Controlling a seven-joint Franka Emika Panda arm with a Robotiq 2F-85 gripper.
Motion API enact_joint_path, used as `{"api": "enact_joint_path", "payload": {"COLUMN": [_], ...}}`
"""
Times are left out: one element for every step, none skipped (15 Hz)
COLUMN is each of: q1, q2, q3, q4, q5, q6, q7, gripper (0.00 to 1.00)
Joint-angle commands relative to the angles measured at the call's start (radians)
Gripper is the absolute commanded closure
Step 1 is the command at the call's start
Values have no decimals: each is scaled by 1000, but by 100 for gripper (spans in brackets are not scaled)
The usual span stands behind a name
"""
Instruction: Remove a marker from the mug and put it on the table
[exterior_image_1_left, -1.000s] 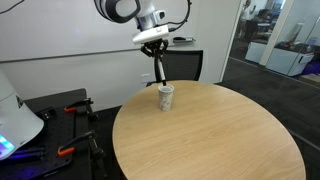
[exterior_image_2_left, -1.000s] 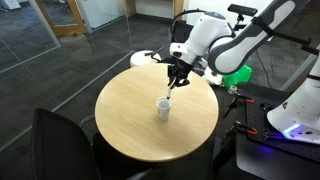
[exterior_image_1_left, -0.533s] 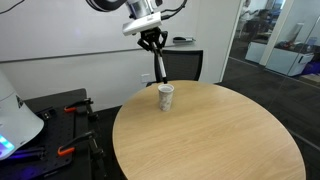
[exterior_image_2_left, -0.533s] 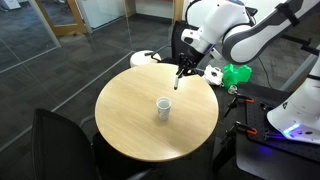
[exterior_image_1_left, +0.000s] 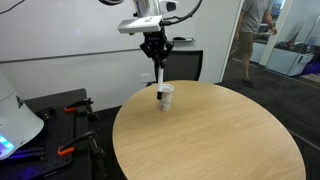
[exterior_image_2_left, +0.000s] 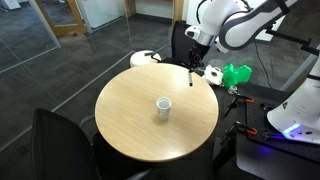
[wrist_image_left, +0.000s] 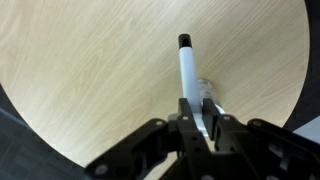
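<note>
Office surroundings of white wall, glass partitions and dark floor frame the large round table (exterior_image_1_left: 220, 135) with its light tan wood-grain top. It carries only the small whitish-grey cylindrical mug (exterior_image_2_left: 163, 106). Your black two-finger gripper (exterior_image_2_left: 191, 68) hangs high above it. Its fingers (wrist_image_left: 219, 125) are pinched onto one end of the slim white marker (wrist_image_left: 189, 72), which dangles clear of the mug, black cap downward.

Watch that grip. You hold the marker only at its top, so a quick swing or a hard touchdown could pivot it between the jaws or knock it loose. If you let go from this height, I'd expect the round barrel to bounce and roll off the table's curved edge. Come down too close to the mug and the cap could clip its rim and tip it.

In an exterior view the marker (exterior_image_1_left: 160, 80) seems to overlap the mug (exterior_image_1_left: 166, 98). In an exterior view from higher up, the marker (exterior_image_2_left: 191, 78) sits apart from it, toward the table's rim. The wrist view shows the pinch itself. It also shows a pale blur beside the shaft that may be the mug, though you cannot tell.
</note>
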Motion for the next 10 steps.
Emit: {"api": "enact_joint_path", "payload": {"q1": [22,21,20,21,24,27,28,19,11,6], "q2": [3,5,7,8,8,8,8,37,56,87], "q3": [-38,-45,-47,-46,-46,-45,-45,-46,-47,-53], "q4": [12,18,17,16,16,16,16,33,47,65], "q5": [-5,-4,-4,-4,-4,-4,-4,-28,-54,-63], "q6": [-32,-40,-40,-40,-40,-40,-40,-45,-50,-48], "q7": [12,11,9,9,9,9,9,67,116,155], "gripper": [95,82,82,82,82,82,95,95,95,95]}}
